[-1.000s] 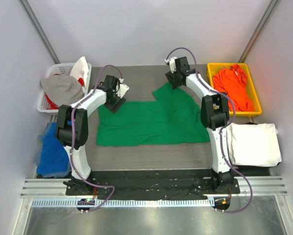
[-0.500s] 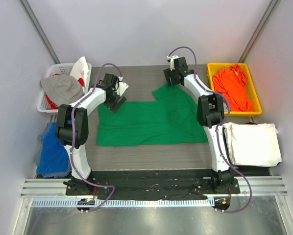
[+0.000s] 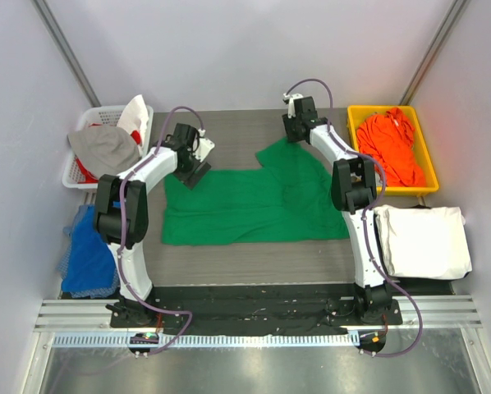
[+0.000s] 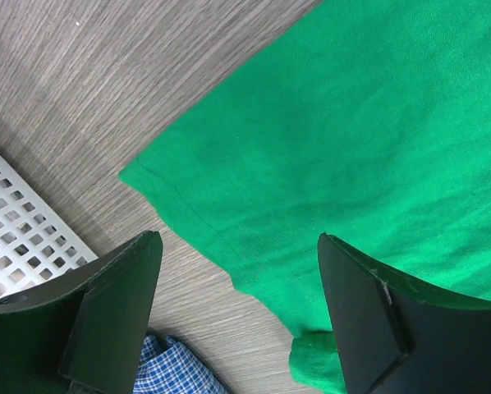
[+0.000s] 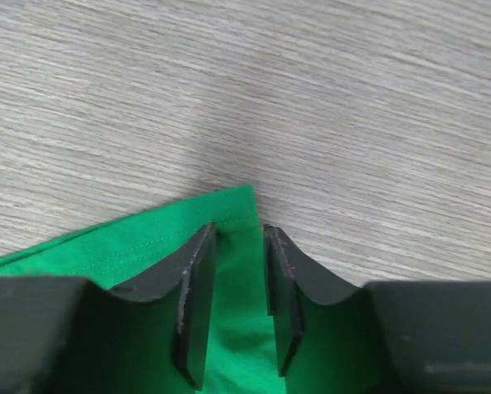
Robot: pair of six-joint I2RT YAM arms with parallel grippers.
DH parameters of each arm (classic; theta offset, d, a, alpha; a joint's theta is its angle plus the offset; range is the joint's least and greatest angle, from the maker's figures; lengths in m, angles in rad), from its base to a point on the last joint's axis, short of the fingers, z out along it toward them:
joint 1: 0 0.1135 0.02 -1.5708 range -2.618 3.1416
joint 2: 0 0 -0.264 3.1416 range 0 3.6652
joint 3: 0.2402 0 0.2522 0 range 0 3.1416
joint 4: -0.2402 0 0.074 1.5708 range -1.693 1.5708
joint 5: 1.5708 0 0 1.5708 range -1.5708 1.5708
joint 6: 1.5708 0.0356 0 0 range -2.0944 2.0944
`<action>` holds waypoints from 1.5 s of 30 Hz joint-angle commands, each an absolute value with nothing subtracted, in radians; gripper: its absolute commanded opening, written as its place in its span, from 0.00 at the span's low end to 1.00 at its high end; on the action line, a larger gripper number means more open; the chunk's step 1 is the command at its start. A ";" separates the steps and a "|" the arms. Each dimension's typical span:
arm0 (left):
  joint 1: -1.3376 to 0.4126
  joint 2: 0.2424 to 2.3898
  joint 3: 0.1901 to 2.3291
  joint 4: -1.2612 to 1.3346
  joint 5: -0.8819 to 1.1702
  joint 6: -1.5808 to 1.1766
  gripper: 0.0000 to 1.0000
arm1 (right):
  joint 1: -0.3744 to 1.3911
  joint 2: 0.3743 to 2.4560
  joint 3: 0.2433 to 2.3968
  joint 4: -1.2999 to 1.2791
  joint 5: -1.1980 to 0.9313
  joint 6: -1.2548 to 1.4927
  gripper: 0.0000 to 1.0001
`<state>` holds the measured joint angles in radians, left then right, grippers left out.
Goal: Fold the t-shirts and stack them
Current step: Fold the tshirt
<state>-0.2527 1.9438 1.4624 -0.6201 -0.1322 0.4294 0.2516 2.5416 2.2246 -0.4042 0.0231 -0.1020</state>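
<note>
The green t-shirt [image 3: 254,203] lies spread flat on the wooden table, one sleeve pointing to the far side. My left gripper [image 3: 192,169] hovers open over its far-left corner; the left wrist view shows the gripper [image 4: 239,271] with fingers wide apart above the green hem [image 4: 188,217], touching nothing. My right gripper [image 3: 293,136] is at the tip of the far sleeve. In the right wrist view the gripper [image 5: 239,234] has narrow jaws straddling the sleeve corner [image 5: 233,205], a gap still showing beside the cloth. The orange t-shirt [image 3: 391,146] lies crumpled in the yellow bin. The white t-shirt [image 3: 422,240] sits folded at the right.
The yellow bin [image 3: 351,131] stands at the back right. A white basket [image 3: 81,123] of mixed clothes stands at the back left, its mesh [image 4: 16,222] close to my left fingers. A blue checked cloth [image 3: 85,250] lies at the left edge.
My right gripper has shifted slightly right onto the sleeve tip and its jaws have narrowed around the corner. My left gripper has opened wider and barely moved.
</note>
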 commanded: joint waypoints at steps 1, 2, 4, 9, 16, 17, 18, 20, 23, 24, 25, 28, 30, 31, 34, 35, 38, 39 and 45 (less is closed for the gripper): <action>-0.245 1.922 1.477 -0.627 -0.147 0.446 0.81 | 0.249 2.542 2.235 -0.360 -0.024 -0.077 0.42; -0.247 1.922 1.474 -0.627 -0.147 0.448 0.81 | 0.249 2.539 2.232 -0.360 -0.026 -0.075 0.43; -0.247 1.921 1.473 -0.627 -0.150 0.449 0.81 | 0.247 2.536 2.224 -0.357 -0.029 -0.074 0.46; -0.247 1.917 1.468 -0.627 -0.155 0.451 0.81 | 0.247 2.537 2.217 -0.357 -0.044 -0.066 0.44; -0.245 1.905 1.456 -0.626 -0.173 0.469 0.81 | 0.245 2.539 2.197 -0.354 -0.061 -0.057 0.28; -0.244 1.905 1.453 -0.623 -0.175 0.469 0.81 | 0.244 2.539 2.194 -0.351 -0.064 -0.058 0.25; -0.245 1.907 1.453 -0.624 -0.178 0.474 0.81 | 0.244 2.537 2.194 -0.353 -0.067 -0.057 0.17; -0.239 1.910 1.454 -0.624 -0.176 0.480 0.81 | 0.242 2.530 2.186 -0.351 -0.067 -0.064 0.10; -0.230 1.914 1.450 -0.620 -0.172 0.494 0.81 | 0.244 2.505 2.155 -0.342 -0.060 -0.075 0.01; -0.218 1.920 1.454 -0.614 -0.161 0.498 0.80 | 0.241 2.497 2.139 -0.338 -0.060 -0.077 0.01; -0.210 1.934 1.472 -0.623 -0.152 0.499 0.80 | 0.241 2.491 2.129 -0.334 -0.063 -0.080 0.01; -0.178 1.976 1.541 -0.672 -0.100 0.497 0.79 | 0.241 2.468 2.102 -0.327 -0.068 -0.087 0.01; -0.153 1.999 1.571 -0.693 -0.065 0.500 0.78 | 0.242 2.451 2.079 -0.321 -0.069 -0.092 0.01; -0.146 2.023 1.603 -0.704 -0.054 0.503 0.78 | 0.242 2.444 2.071 -0.318 -0.069 -0.094 0.01; -0.115 2.065 1.669 -0.747 -0.019 0.505 0.77 | 0.242 2.415 2.043 -0.308 -0.069 -0.107 0.01; -0.103 2.092 1.686 -0.756 -0.011 0.506 0.77 | 0.241 2.411 2.039 -0.308 -0.066 -0.113 0.01; -0.084 2.149 1.749 -0.811 0.029 0.514 0.75 | 0.241 2.393 2.019 -0.307 -0.064 -0.126 0.01; -0.080 2.161 1.772 -0.818 0.032 0.515 0.75 | 0.242 2.384 2.014 -0.307 -0.063 -0.129 0.01; -0.041 2.256 1.889 -0.882 0.081 0.522 0.69 | 0.241 2.353 1.974 -0.307 -0.071 -0.147 0.01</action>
